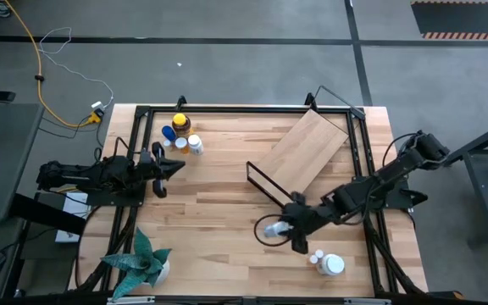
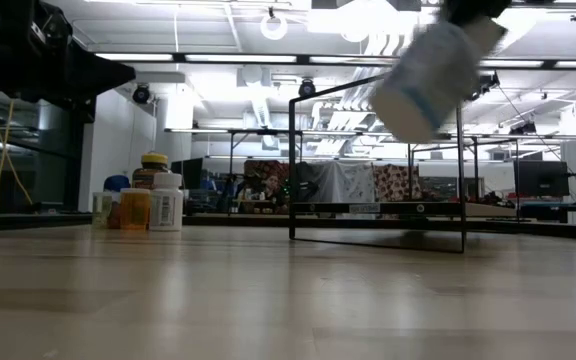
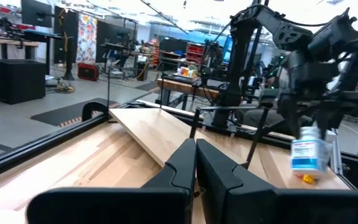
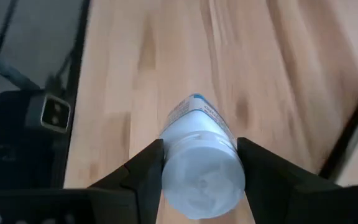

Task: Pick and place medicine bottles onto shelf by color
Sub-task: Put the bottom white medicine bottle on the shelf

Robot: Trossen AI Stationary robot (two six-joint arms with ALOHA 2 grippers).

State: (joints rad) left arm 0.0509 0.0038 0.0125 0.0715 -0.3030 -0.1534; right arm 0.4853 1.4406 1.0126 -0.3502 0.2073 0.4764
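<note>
Right hand (image 1: 285, 229) holds a white bottle (image 1: 273, 229) above our surface (image 1: 210, 212) near the shelf (image 1: 303, 152); left hand (image 1: 176, 167) is closed, empty.

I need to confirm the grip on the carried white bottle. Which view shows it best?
Right wrist view: the white bottle sits clamped between the right gripper fingers. The low view shows it tilted, off the table; the high view shows it small; the left wrist view shows it distant.

Grey concrete floor (image 1: 227, 68) around butcher-block table (image 1: 219, 212); yellow cable (image 1: 36, 59) on floor. Ceiling lights (image 2: 268, 25) lit, workbenches (image 2: 448, 205) behind.
</note>
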